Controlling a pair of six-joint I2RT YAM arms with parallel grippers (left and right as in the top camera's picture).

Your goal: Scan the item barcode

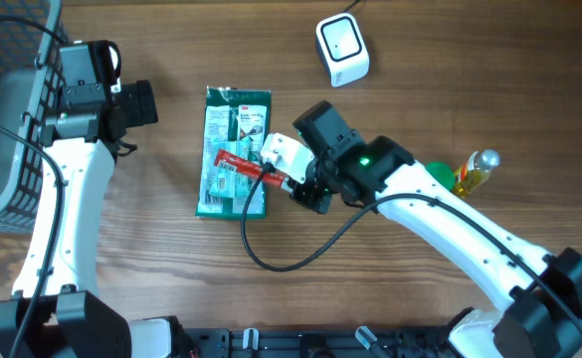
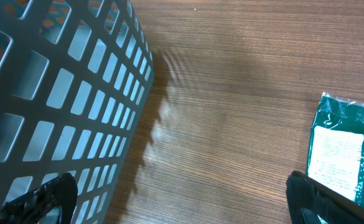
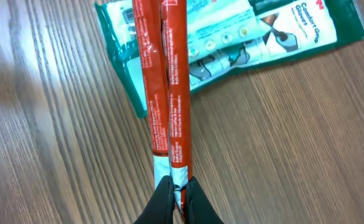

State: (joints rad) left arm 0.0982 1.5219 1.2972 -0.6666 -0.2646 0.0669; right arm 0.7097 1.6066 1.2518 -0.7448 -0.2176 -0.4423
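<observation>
My right gripper is shut on the pale end of a long red packet, which reaches out over a green package lying flat on the wooden table. In the overhead view the red packet crosses the green package, with the right gripper at the package's right edge. A white scanner stands at the back, apart from both. My left gripper hangs open and holds nothing, left of the package; the left wrist view shows the left gripper over bare wood.
A grey mesh basket fills the far left, close beside the left arm; the basket also fills the left wrist view's left side. A yellow bottle and a green object lie at the right, behind the right arm.
</observation>
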